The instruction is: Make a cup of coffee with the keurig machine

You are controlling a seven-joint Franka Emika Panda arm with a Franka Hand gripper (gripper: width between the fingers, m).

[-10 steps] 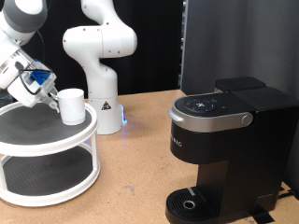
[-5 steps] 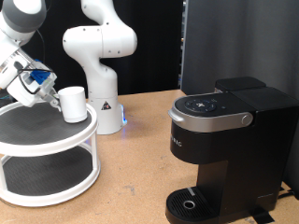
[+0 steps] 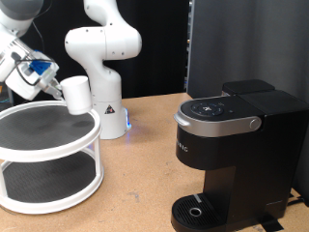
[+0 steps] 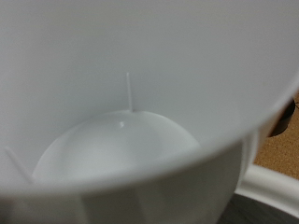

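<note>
Pincer (image 3: 50,81) is at the exterior view's upper left, clenched on the small plain white ceramic cup (image 3: 77,95), gripping it from the side. Fingers barely visible behind the blue wrist part, but the cup hangs from them, tilted, clear of the surface below.

Cup sits in the air just above the top tier of the white round two-tier shelf (image 3: 48,159), not touching its rim. Shelf stands at the left edge of the brown wooden counter (image 3: 145,164).

Wrist view is filled by the cup's interior (image 4: 121,149): white walls, round bottom, nothing inside. A sliver of shelf rim and counter shows at one corner.

Large boxy black keurig machine (image 3: 232,155) stands at the counter's right side, towards the near right corner, well apart from cup and pincer. Its silver-grey handle and silver-rimmed button panel (image 3: 217,108) face up; lid looks closed. Round drip tray (image 3: 198,208) at its base carries nothing.

A second white robot arm (image 3: 101,58) stands at the counter's back edge, just behind the cup, with a small blue light at its base.
</note>
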